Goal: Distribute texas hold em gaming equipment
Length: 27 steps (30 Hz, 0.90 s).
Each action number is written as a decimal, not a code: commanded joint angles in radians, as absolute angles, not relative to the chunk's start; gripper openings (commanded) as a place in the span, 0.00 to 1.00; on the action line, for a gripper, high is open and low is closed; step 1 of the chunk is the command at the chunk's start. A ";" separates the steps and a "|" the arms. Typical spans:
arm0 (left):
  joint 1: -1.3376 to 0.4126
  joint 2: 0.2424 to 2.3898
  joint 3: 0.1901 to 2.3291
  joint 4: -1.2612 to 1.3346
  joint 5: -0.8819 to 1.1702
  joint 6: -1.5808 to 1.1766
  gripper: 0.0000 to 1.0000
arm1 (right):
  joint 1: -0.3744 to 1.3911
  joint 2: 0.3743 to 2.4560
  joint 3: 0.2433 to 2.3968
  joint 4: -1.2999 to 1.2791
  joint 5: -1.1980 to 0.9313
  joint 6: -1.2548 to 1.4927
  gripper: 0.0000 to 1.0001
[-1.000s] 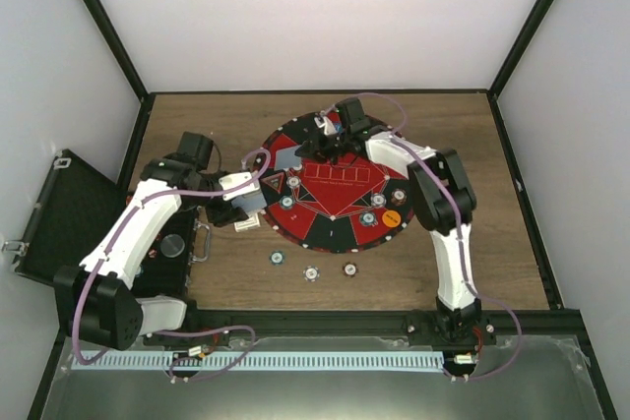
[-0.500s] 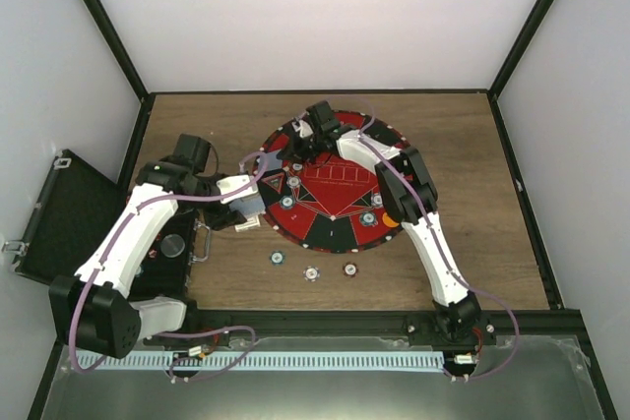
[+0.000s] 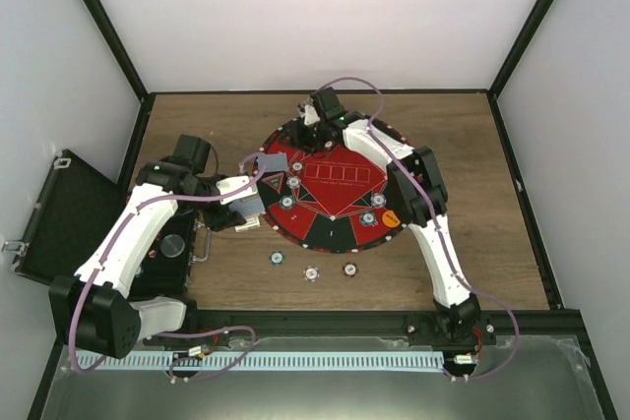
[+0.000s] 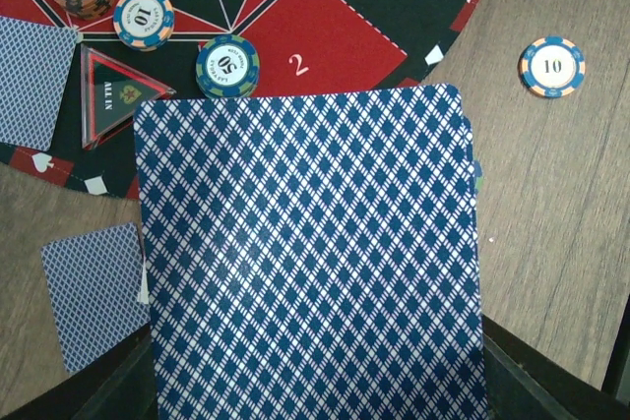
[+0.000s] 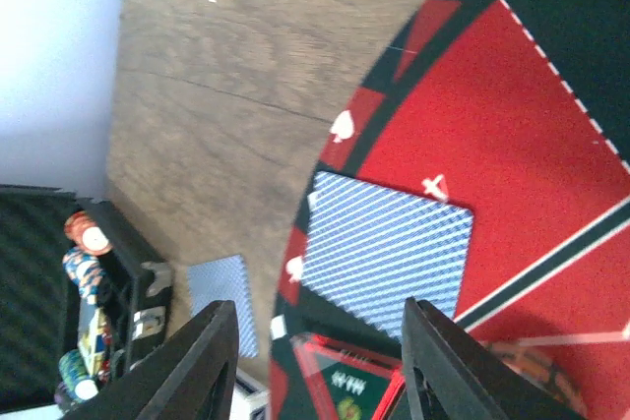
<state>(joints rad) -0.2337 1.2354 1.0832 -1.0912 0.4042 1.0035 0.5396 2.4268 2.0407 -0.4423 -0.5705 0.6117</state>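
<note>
My left gripper [image 3: 248,211] is shut on a deck of blue-backed cards [image 4: 310,253] and holds it over the left rim of the round red-and-black poker mat [image 3: 335,159]. The deck hides its fingers in the left wrist view. My right gripper [image 3: 313,121] is open and empty at the mat's far left edge, just above a single face-down card [image 5: 389,253] on the mat, which also shows in the top view [image 3: 268,163]. Another card [image 5: 221,302] lies on the wood beside the mat. Three chips [image 4: 144,17] and an "ALL IN" triangle [image 4: 118,95] lie near the deck.
Three chips [image 3: 311,272] lie on the wood in front of the mat. More chips [image 3: 366,218] and an orange marker disc [image 3: 391,215] sit on the mat's near right. An open black case [image 3: 59,218] with chips [image 5: 84,282] stands at the left.
My right gripper moved slightly left over the mat, then drew back to the mat's far edge. A single card now lies on the mat's left part. My left gripper shifted slightly back with the deck.
</note>
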 commanded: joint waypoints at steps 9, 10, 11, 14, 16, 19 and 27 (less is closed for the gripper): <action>-0.237 1.245 1.113 -1.077 0.452 1.019 0.04 | 0.608 1.801 1.396 -0.107 -0.758 0.735 0.78; -0.238 1.247 1.116 -1.075 0.455 1.018 0.04 | 0.620 1.768 1.346 -0.089 -0.766 0.746 0.79; -0.240 1.247 1.119 -1.072 0.457 1.017 0.04 | 0.631 1.743 1.308 -0.071 -0.777 0.760 0.80; -0.246 1.252 1.126 -1.069 0.464 1.015 0.04 | 0.662 1.685 1.196 0.017 -0.813 0.815 0.80; -0.250 1.255 1.133 -1.069 0.466 1.013 0.04 | 0.683 1.669 1.159 0.050 -0.818 0.833 0.80; -0.257 1.256 1.136 -1.067 0.469 1.011 0.04 | 0.715 1.683 1.147 0.081 -0.839 0.845 0.80; -0.281 1.245 1.146 -1.069 0.464 1.013 0.04 | 0.775 1.766 1.195 0.146 -0.901 0.869 0.79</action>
<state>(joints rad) -0.2695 1.2522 1.1122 -1.0794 0.4316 1.0019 0.7452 1.7180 1.1473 0.0776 -0.8482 0.8413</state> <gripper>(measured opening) 0.661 0.798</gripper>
